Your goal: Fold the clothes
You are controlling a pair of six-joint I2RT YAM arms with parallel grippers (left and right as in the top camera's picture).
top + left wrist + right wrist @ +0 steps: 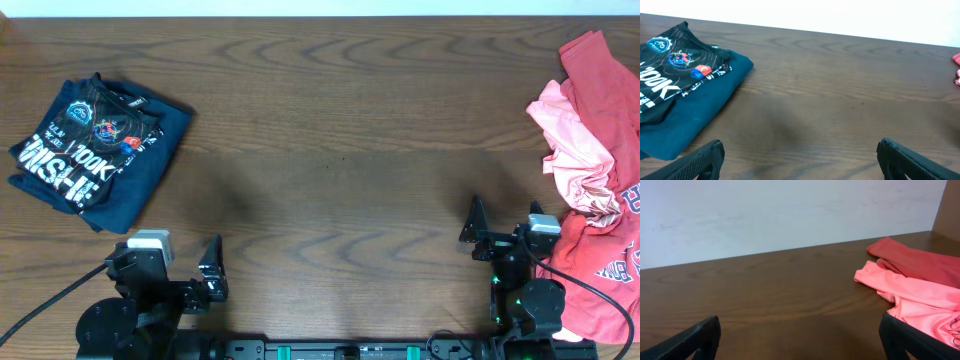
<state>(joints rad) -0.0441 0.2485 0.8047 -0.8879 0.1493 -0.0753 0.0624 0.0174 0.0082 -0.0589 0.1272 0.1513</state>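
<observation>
A folded dark blue printed shirt [95, 150] lies at the table's left; the left wrist view shows it at the left [685, 90]. A crumpled pile lies at the right edge: a pink shirt [575, 150] over red shirts [605, 260]. The right wrist view shows the pink shirt [910, 295] and a red one [915, 260]. My left gripper [165, 265] is open and empty near the front edge, right of the blue shirt [800, 162]. My right gripper [540, 240] is open and empty beside the pile [800, 337], its right finger next to the pink cloth.
The dark wooden table [340, 150] is bare between the blue shirt and the pile. A pale wall [790, 215] stands behind the far edge.
</observation>
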